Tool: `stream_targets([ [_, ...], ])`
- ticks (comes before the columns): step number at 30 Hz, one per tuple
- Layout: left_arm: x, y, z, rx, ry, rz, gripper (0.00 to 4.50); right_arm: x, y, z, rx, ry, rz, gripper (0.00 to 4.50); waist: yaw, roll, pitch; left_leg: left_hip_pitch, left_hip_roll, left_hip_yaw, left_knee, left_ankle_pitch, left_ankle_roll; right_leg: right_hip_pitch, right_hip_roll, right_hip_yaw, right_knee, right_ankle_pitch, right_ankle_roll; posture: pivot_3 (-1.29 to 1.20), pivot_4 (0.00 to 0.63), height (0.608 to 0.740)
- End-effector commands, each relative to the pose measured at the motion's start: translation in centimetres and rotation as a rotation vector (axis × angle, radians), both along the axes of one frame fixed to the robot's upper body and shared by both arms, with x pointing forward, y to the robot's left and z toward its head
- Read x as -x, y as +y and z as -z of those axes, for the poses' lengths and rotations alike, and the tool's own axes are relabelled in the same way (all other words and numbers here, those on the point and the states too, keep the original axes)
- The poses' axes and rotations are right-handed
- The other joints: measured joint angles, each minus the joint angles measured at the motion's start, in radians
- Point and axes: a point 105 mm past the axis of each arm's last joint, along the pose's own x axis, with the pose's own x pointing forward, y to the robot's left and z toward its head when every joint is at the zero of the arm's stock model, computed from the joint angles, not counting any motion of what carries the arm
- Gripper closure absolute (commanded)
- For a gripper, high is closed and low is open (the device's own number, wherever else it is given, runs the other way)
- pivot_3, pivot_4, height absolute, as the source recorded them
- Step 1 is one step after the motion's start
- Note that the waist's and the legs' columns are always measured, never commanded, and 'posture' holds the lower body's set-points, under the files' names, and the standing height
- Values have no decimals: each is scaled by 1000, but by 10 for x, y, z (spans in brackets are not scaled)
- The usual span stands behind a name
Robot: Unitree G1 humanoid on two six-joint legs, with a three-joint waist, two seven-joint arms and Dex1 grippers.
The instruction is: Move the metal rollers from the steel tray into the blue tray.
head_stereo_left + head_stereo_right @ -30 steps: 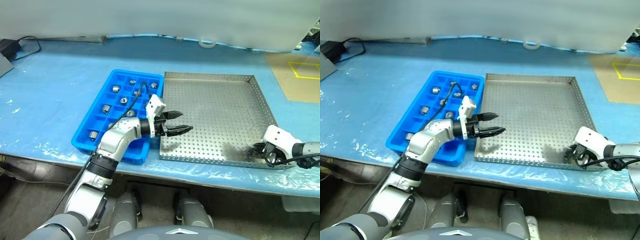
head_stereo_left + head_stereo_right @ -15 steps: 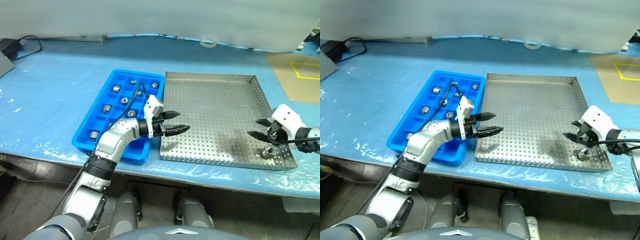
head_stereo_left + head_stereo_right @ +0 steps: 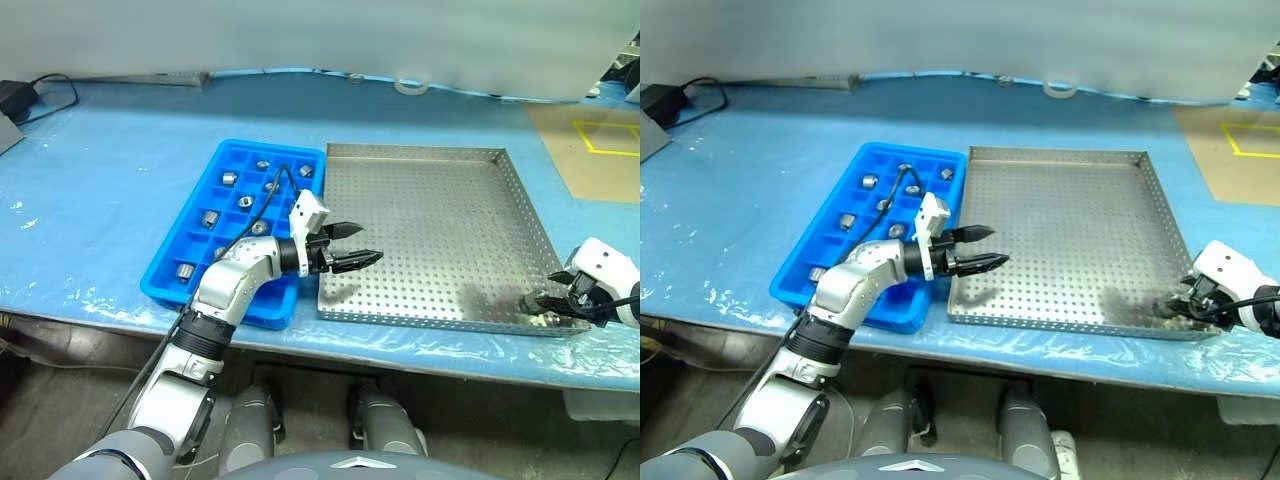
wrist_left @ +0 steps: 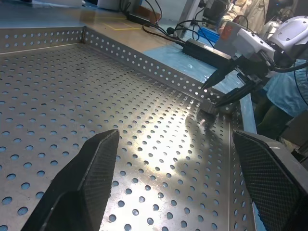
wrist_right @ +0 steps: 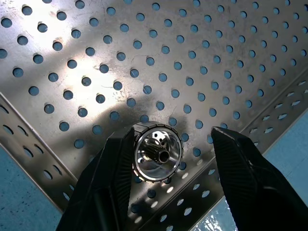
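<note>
Right gripper (image 5: 166, 159) at lower right of the head view straddles one roller (image 5: 157, 152) in the steel tray (image 3: 430, 200) corner, jaws parted, evidently positioned for pickup; left gripper (image 3: 352, 245) open.

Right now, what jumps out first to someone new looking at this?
The big steel tray at centre, nearly bare: one metal roller lies in its near right corner, between the open fingers of the right hand. To its left, the blue tray holds several rollers in its compartments, and the left hand hovers open over the steel tray's left edge.
</note>
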Motion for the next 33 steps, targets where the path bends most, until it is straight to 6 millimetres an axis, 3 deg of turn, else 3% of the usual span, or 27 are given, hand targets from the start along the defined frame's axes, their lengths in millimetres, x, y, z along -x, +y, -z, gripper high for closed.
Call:
stream_targets([
  [1,4,-2,-12,28,-41,15,488,-4,-5,-6,29,-31,-7,995,0,0,0,0,0,0,0,0,0,0,0,0,0,0,0,-297,150,740],
  [4,3,-1,-12,28,-39,12,488,-3,-9,0,53,-6,6,43,2,0,0,0,0,0,0,0,0,0,0,0,0,0,0,-295,150,740],
  [9,3,-1,-12,27,-38,10,488,-1,-16,8,54,18,42,43,2,0,0,0,0,0,0,0,0,0,0,0,0,0,0,-294,150,740],
  [17,4,-1,-11,26,-35,12,488,0,-4,23,40,49,11,43,3,0,0,0,0,0,1,0,0,1,0,0,0,0,0,-296,150,740],
  [26,3,0,-10,23,-29,4,488,8,-9,35,19,134,23,43,4,-1,0,0,0,0,1,0,0,2,0,0,0,0,0,-286,150,740],
  [29,3,1,-10,22,-28,-2,488,12,-8,36,4,166,10,654,5,-1,0,1,0,0,1,0,0,3,0,0,0,0,0,-284,150,740],
  [32,2,1,-10,22,-29,-4,488,8,-9,34,14,144,21,1687,4,-1,0,1,0,0,1,0,0,4,0,0,0,0,0,-283,150,740],
  [33,2,1,-10,22,-29,-5,488,7,-9,33,14,144,19,1687,3,-1,0,1,0,0,1,0,0,4,0,0,0,0,0,-283,150,740],
])
